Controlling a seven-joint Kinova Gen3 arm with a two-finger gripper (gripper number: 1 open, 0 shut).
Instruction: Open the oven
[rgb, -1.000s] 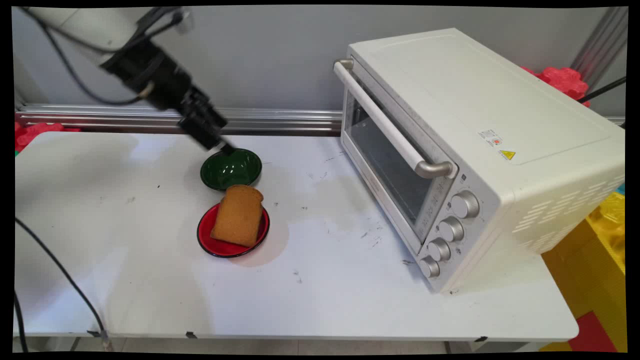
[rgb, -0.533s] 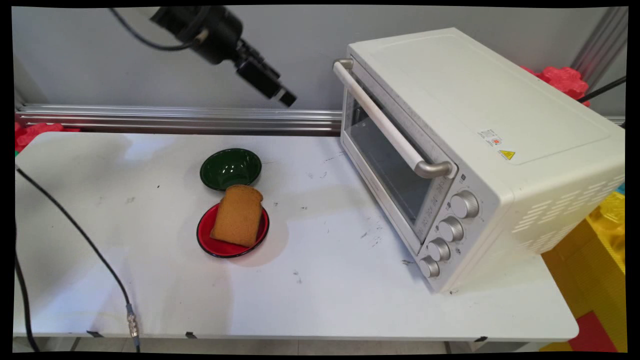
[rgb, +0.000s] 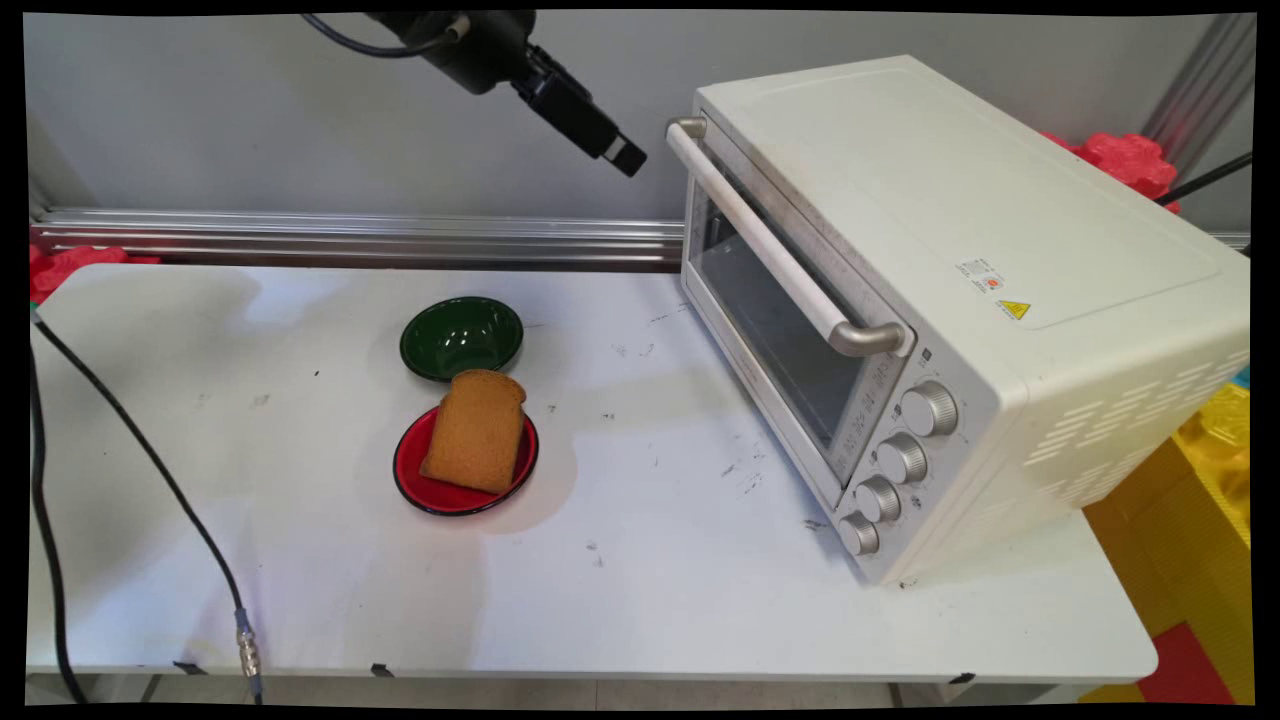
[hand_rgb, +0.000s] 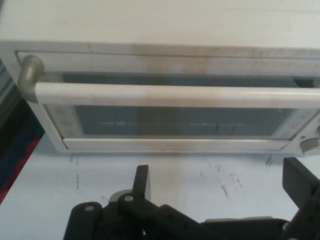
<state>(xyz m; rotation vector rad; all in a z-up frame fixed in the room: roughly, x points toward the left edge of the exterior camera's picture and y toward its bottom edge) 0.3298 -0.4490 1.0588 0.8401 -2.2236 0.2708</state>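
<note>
While the gripper (rgb: 628, 157) hung spread and empty, the oven (rgb: 960, 300) looked heavy; its rigid door handle (hand_rgb: 175, 95) offered a grip.

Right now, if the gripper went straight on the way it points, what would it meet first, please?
Probably the toaster oven: the open gripper faces its closed door, handle across the view. Handle or glass first is unclear, since depth is hard to judge.

A matte black, two-fingered end effector (rgb: 628, 157) with a blocky linkage, trailing thin black cables (rgb: 130, 440).
</note>
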